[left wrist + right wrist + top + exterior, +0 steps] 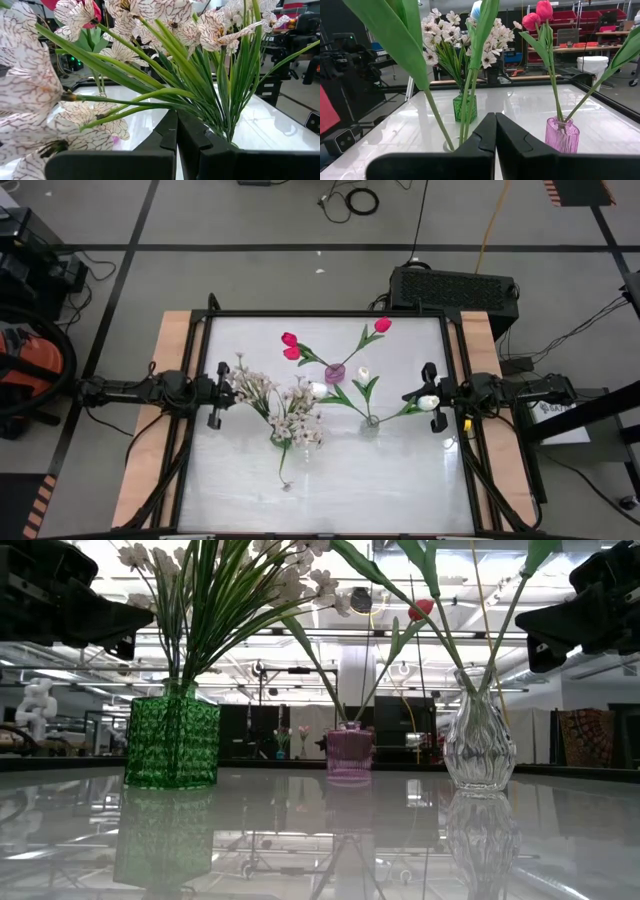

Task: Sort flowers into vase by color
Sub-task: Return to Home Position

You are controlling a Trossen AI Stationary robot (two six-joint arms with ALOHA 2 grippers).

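Sprays of small cream blossoms (268,395) stand with their stems in a green glass vase (172,740). Pink-red tulips (290,345) stand in a small pink vase (335,372). White tulips (363,372) stand in a clear glass vase (480,745). My left gripper (216,418) hovers shut and empty at the table's left, beside the cream blossoms (75,20). My right gripper (437,422) hovers shut and empty at the table's right. One white tulip head (428,402) leans out just beside it. Both grippers are well above the tabletop in the low view.
The three vases stand close together at the middle of the glossy white tabletop (380,480). Long leaves (395,45) and stems spread out between the two grippers. A black box (455,285) sits beyond the far right corner. The table's nearest strip is bare.
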